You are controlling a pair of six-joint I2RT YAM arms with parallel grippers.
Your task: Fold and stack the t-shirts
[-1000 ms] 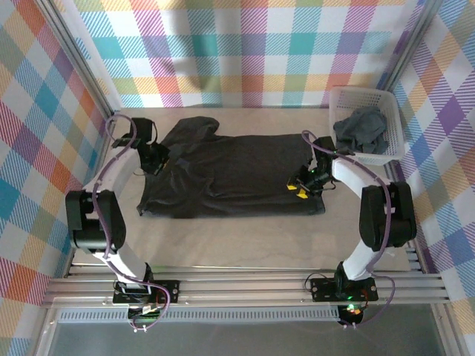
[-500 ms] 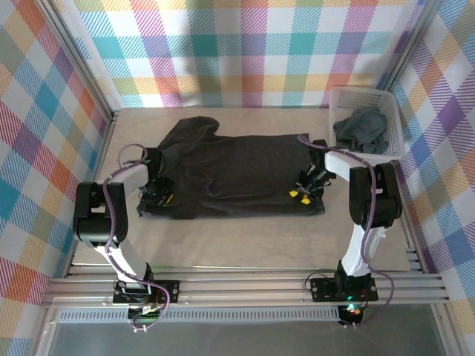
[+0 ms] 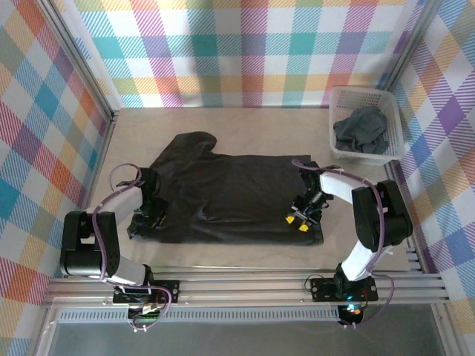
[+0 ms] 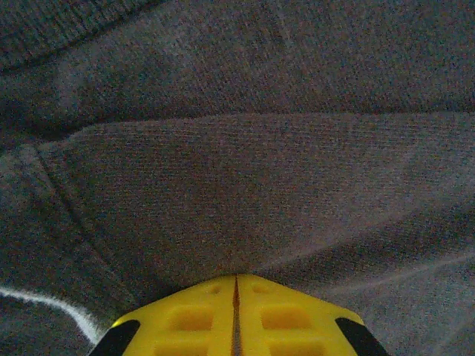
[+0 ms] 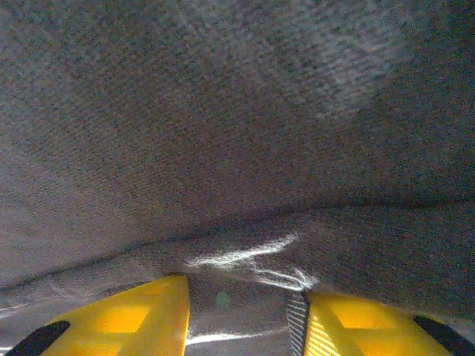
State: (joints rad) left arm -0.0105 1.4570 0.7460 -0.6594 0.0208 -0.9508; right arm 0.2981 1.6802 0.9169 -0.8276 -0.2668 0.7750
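Biggest risk I can see: the t-shirt (image 3: 223,194) gets pulled unevenly. The two corners aren't gripped alike, so one could slip and the hem would skew or bunch up, giving a crooked fold.

The shirt is a plain dark one with no print. It's spread mostly flat with some shallow wrinkles, and one sleeve is flopped out at the corner away from the arms. It lies left of the white basket (image 3: 364,90) and nearer the arm bases.

A second t-shirt (image 3: 361,130) sits crumpled inside the basket, so I reckon we're early on.

The right gripper (image 3: 300,220) is on the shirt's near corner on the basket side. Its fingers are apart with a fold of hem between them, and I can't tell if it's actually biting.

The left gripper (image 3: 154,216) is on the corner farthest from the basket. It's closed tight, and the creases running into its tips look like a pinch.
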